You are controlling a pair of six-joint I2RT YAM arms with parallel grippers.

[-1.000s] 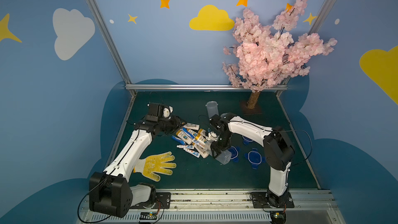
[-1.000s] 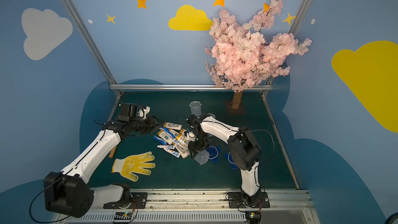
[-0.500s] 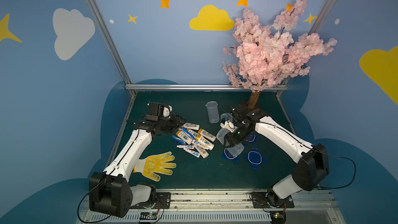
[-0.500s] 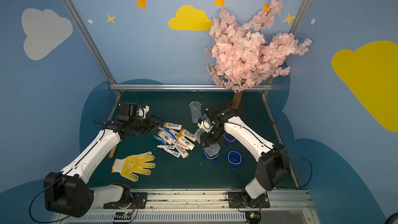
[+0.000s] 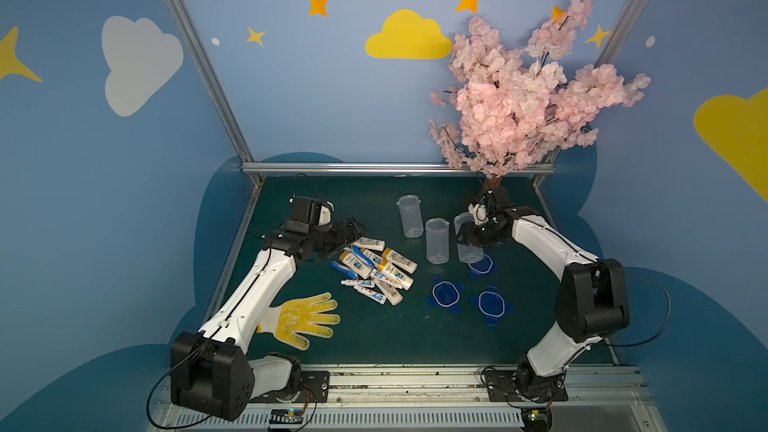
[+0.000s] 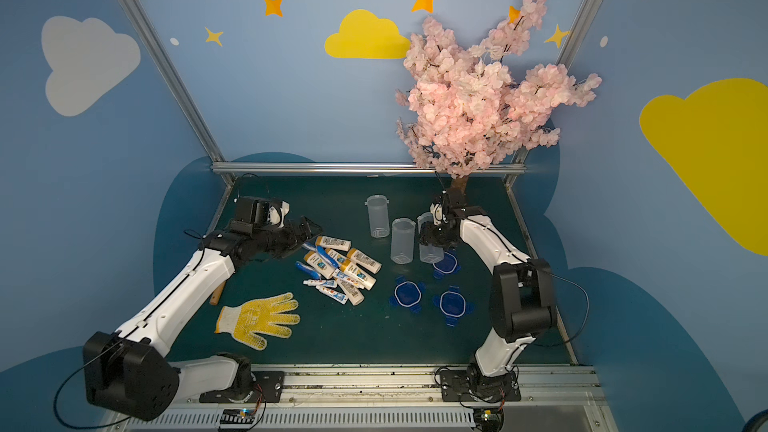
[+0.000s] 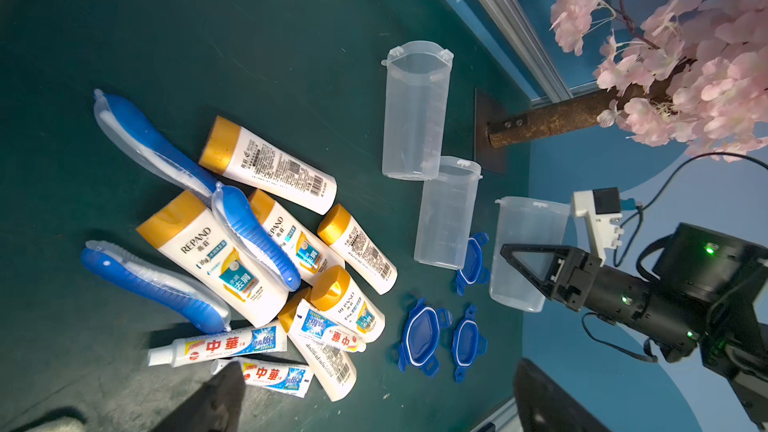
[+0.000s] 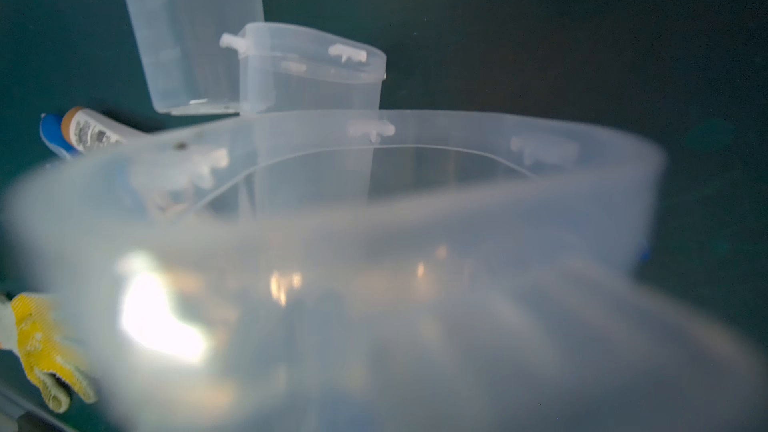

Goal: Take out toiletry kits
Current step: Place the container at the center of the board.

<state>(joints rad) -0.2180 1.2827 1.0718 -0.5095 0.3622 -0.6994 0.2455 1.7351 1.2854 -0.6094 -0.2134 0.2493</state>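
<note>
My right gripper (image 5: 471, 238) pinches an empty clear jar (image 5: 469, 254); toiletry kits (image 5: 390, 271) lie leftward, beside my spread left gripper (image 5: 356, 230).

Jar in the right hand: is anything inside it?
Nothing shows through the clear jar in the right hand; it looks empty. Glare blurs its bottom in the wrist view.

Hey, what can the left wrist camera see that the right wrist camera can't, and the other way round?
Only left wrist: the thin white toothpaste tubes, the pink blossom tree, and the right gripper, jaws closed on the held clear plastic jar. Only right wrist: the yellow knit glove, recognisably. Both: that jar, two clear plastic jars lying on their sides, a white bottle with yellow cap, a blue toothbrush.
</note>
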